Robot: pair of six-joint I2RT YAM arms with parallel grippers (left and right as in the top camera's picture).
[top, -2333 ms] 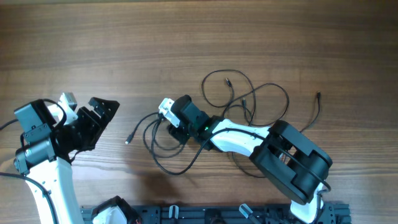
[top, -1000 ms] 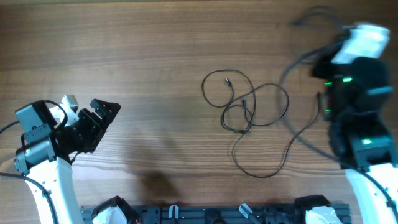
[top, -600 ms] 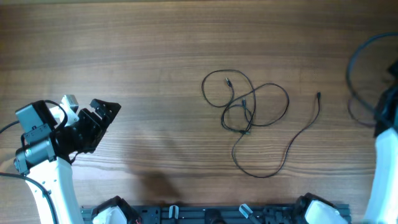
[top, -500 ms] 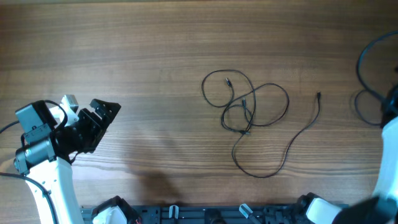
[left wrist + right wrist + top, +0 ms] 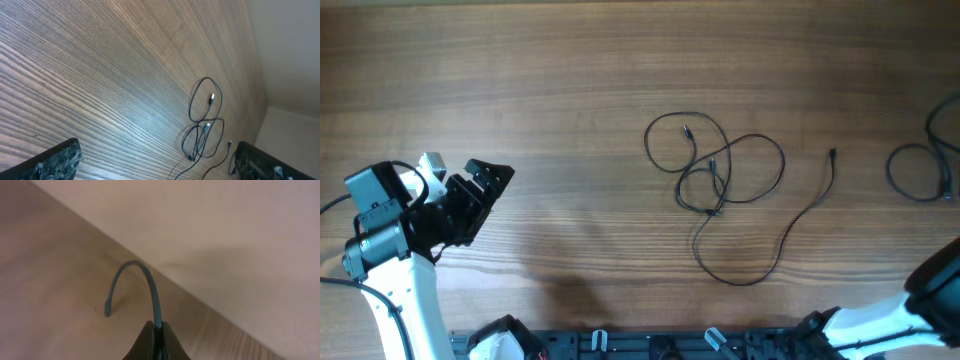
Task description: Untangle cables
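Left gripper (image 5: 490, 175): fingers spread wide and holding nothing, at the lower left of the overhead frame above the table (image 5: 520, 70). Right gripper (image 5: 156, 330): fingers clenched on one thin black cable (image 5: 152, 287), which arcs up from the tips in the right wrist view. Other cables (image 5: 715, 175): looped together at overhead frame centre, one plug end (image 5: 832, 153) trailing to the right. A separate cable loop (image 5: 912, 172) shows at the right edge

The far-right cable (image 5: 889, 168) runs off the overhead view's edge.
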